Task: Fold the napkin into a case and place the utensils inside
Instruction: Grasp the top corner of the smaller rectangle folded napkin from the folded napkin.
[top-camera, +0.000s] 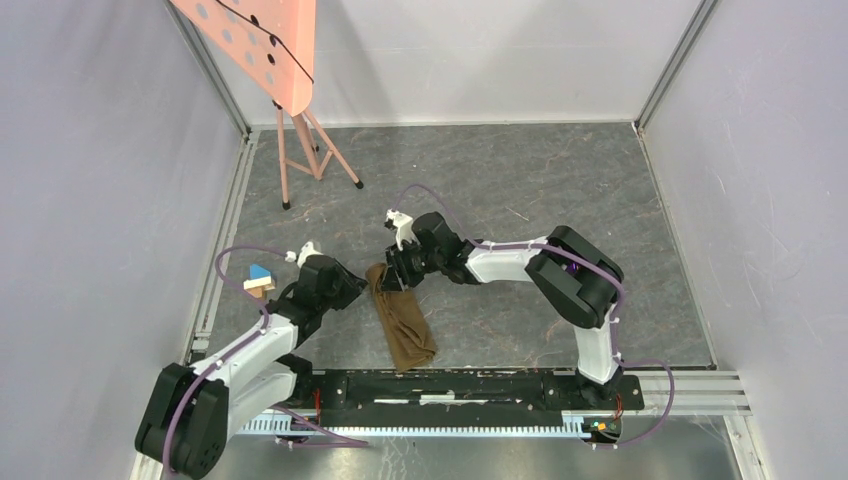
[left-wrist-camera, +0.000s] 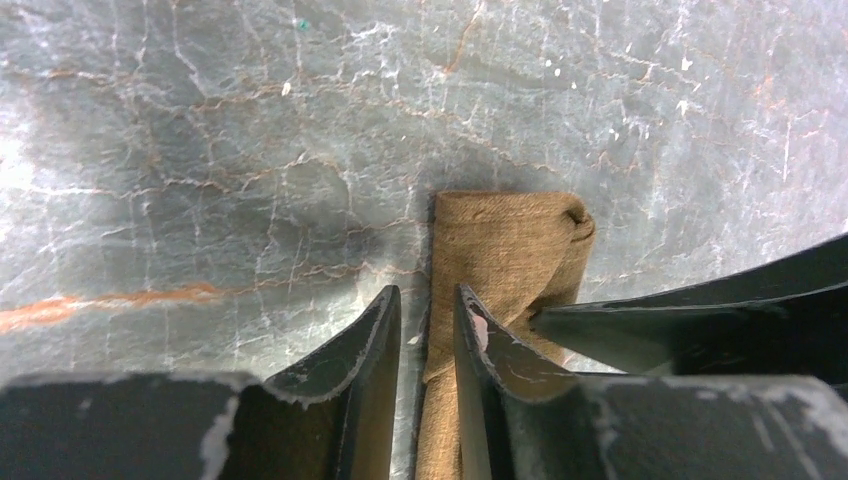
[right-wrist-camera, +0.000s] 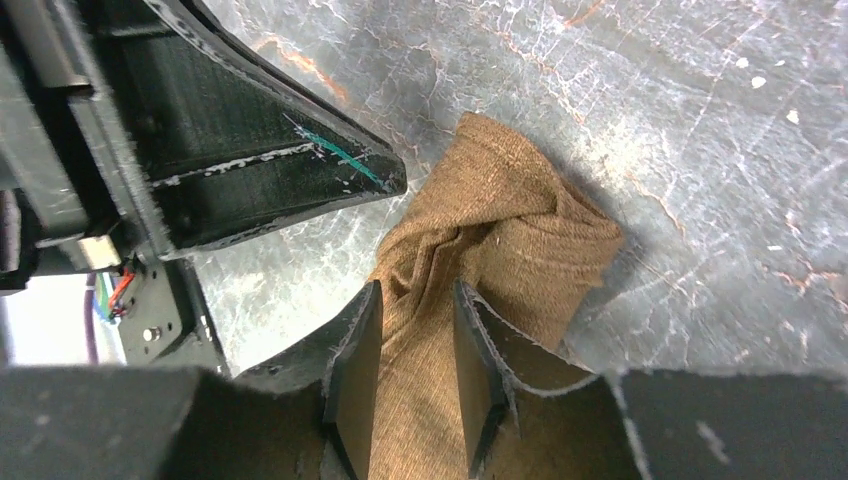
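1. The napkin (top-camera: 405, 320) lay on the table (top-camera: 560, 180) as a narrow folded strip, nearer the near edge and left of middle, its far end bunched.
2. My right gripper (right-wrist-camera: 417, 290) straddled that bunched end, cloth filling the gap. Pinched or let go? I could not tell.
3. My left gripper (left-wrist-camera: 426, 295) stood unclenched over the strip's left edge, grasping nothing.
4. The risk, as I judged it: a lift with cloth snagged would drag the folds loose and spoil the case.
5. The count: one napkin, two grippers, three blocks (top-camera: 260, 280) by the left edge, one pink stand (top-camera: 262, 40) at the far left corner, and no utensils in view.
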